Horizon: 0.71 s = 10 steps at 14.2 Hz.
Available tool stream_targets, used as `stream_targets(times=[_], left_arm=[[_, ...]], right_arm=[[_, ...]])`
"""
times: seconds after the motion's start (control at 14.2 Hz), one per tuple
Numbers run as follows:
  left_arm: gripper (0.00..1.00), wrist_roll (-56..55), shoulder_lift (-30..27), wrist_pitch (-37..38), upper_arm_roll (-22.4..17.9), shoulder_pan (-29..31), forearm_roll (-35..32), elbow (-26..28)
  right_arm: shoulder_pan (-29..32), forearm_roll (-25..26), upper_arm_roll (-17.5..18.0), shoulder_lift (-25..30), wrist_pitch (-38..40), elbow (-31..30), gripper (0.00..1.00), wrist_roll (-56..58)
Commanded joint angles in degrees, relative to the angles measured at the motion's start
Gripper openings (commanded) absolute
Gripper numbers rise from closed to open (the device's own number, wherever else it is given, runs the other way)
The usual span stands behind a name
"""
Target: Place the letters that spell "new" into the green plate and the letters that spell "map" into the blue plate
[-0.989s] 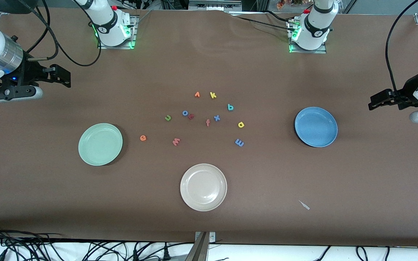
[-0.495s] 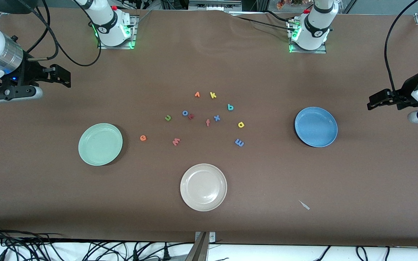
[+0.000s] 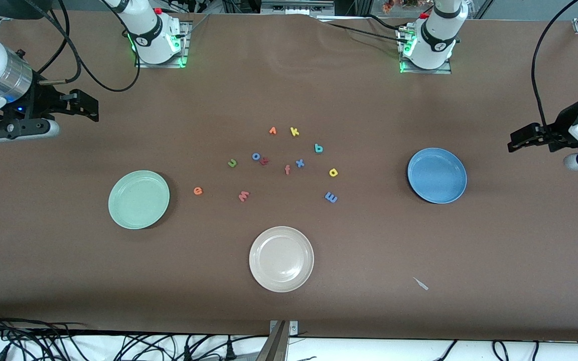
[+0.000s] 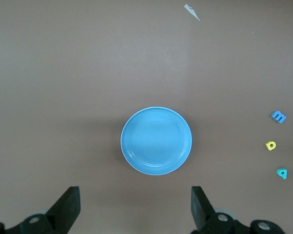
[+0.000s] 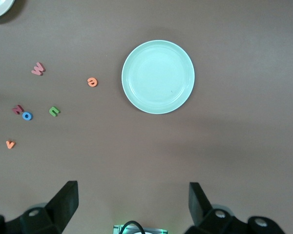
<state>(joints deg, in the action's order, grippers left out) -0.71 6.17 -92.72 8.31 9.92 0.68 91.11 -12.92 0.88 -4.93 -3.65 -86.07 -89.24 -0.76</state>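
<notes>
Both the left claw (image 3: 516, 141) and right claw (image 3: 90, 104) are being held open, empty. The orange e (image 3: 197, 190), likely light, soft and thin, is probably best pinched across its edges.

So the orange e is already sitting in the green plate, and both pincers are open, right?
Not quite. The orange e lies on the table beside the green plate, not in it; the front view shows the plate bare. The left pincer and the right pincer are open, as you said.
</notes>
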Motion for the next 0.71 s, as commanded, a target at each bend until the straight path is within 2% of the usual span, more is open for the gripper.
stream_targets(times=[0.0, 0.35, 0.49, 0.64], left_arm=[[1.0, 1.33, -0.28, -0.1, -0.22, -0.08, -0.33, 0.04], [1.0, 1.33, 0.07, -0.1, -0.13, -0.43, -0.33, -0.14], [1.0, 1.42, 3.91, -0.27, -0.05, -0.6, 0.37, -0.4], [1.0, -0.85, 7.09, -0.27, 1.44, -4.19, 0.2, -2.94]], right_arm=[[0.0, -0.71, 0.09, 0.31, -1.38, -1.02, 1.0, 0.49], [-0.35, -0.71, 0.44, -0.39, -2.88, -1.38, 1.0, 0.41], [-0.35, -0.71, 0.97, -0.82, -3.75, -1.38, 1.0, -0.12], [-0.44, -0.71, 1.41, -1.44, -4.63, -1.38, 1.0, -0.12]])
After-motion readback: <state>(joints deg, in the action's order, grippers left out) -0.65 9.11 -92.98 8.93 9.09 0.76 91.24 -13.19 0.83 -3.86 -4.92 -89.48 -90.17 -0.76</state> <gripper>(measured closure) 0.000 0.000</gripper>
